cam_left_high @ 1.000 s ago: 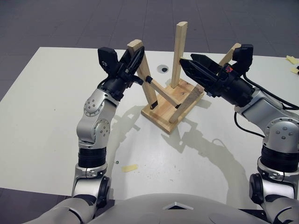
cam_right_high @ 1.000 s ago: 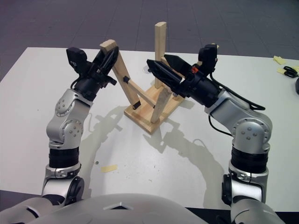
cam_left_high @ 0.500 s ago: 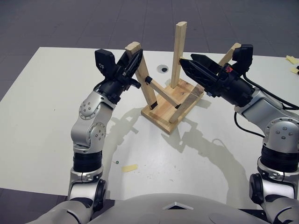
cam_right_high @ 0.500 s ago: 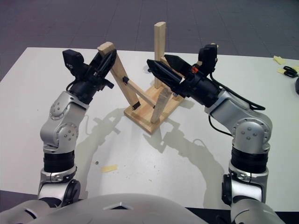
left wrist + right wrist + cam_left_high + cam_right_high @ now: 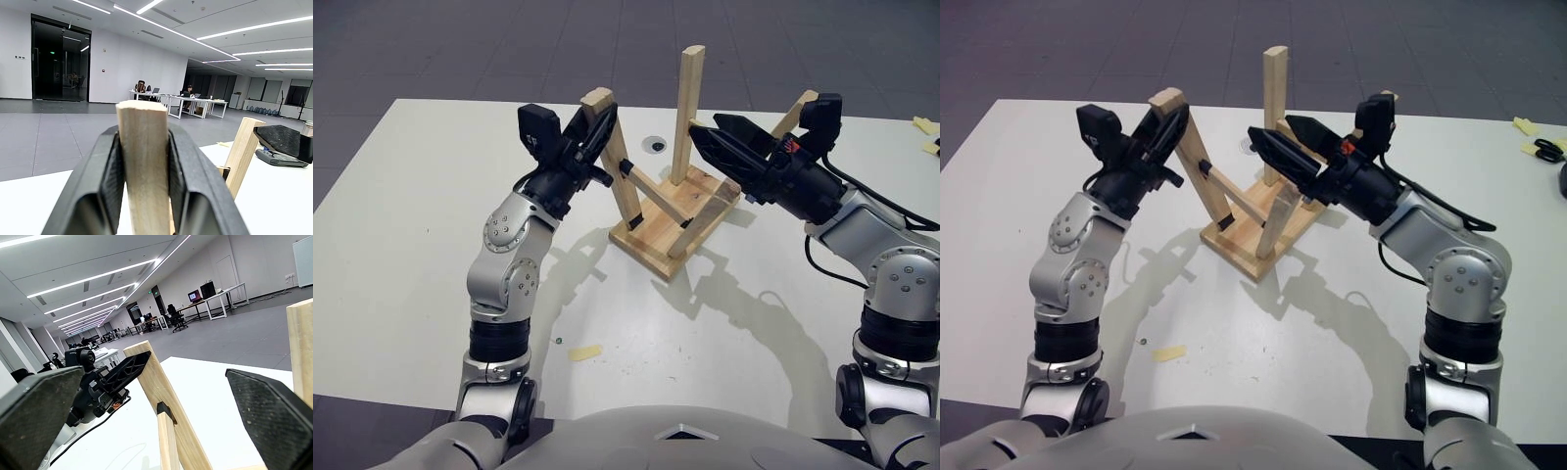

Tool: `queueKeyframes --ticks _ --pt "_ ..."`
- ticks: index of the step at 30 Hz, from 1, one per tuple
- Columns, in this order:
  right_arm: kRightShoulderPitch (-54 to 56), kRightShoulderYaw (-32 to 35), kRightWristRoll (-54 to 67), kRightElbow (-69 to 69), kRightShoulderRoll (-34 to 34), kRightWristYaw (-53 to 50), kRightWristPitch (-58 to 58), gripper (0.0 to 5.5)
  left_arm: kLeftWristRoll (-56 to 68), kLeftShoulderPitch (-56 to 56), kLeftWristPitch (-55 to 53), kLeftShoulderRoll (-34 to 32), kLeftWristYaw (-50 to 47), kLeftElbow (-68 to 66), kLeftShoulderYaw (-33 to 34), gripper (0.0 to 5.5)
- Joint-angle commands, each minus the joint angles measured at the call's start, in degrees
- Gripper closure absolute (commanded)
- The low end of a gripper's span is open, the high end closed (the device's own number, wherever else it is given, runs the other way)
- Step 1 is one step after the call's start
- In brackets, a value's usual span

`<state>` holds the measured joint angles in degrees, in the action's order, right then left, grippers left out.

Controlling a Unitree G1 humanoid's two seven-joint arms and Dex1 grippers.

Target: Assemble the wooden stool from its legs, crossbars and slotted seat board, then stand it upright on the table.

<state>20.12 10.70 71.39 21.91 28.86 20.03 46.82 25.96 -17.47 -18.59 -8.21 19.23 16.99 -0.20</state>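
Legs point(image 5: 689, 108): four on seat board point(image 5: 646, 240), two crossbars point(image 5: 656, 194); left tool point(image 5: 598, 117) clamps leftmost leg point(image 5: 623, 191); right tool point(image 5: 703, 125) agape.

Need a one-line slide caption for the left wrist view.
Left gripper shut on a pale square-cut wooden stool leg, a second wooden leg slanting nearby.

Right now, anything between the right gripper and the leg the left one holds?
Bare, per right wrist view: right gripper looks straight at leg and its crossbar.
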Motion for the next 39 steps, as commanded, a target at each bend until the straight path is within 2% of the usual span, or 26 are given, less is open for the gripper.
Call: queueKeyframes --ticks 1,5,18,34,39 --pt "-0.3 0.1 -0.2 0.5 -0.2 0.0 0.4 0.1 -1.6 1.6 -1.4 -1.3 0.3 -0.8 -0.8 4.47" --pt "-0.3 0.1 -0.3 0.6 -0.4 -0.1 0.3 0.1 -1.7 1.8 -1.3 -1.8 0.5 -1.4 -0.5 4.47" --pt "-0.5 0.1 -0.5 0.7 -0.6 -0.3 0.3 0.1 -5.4 3.2 0.6 -4.1 3.2 0.5 -6.7 4.47" --pt "-0.4 -0.2 -1.5 0.3 -0.3 0.3 0.5 0.1 -4.5 2.8 0.5 -3.0 0.5 -1.6 -4.4 4.47" --pt "6.0 -4.7 -6.9 -5.8 0.4 1.7 2.2 0.1 -5.0 3.6 0.9 -3.3 0.5 -1.9 -4.5 4.47"
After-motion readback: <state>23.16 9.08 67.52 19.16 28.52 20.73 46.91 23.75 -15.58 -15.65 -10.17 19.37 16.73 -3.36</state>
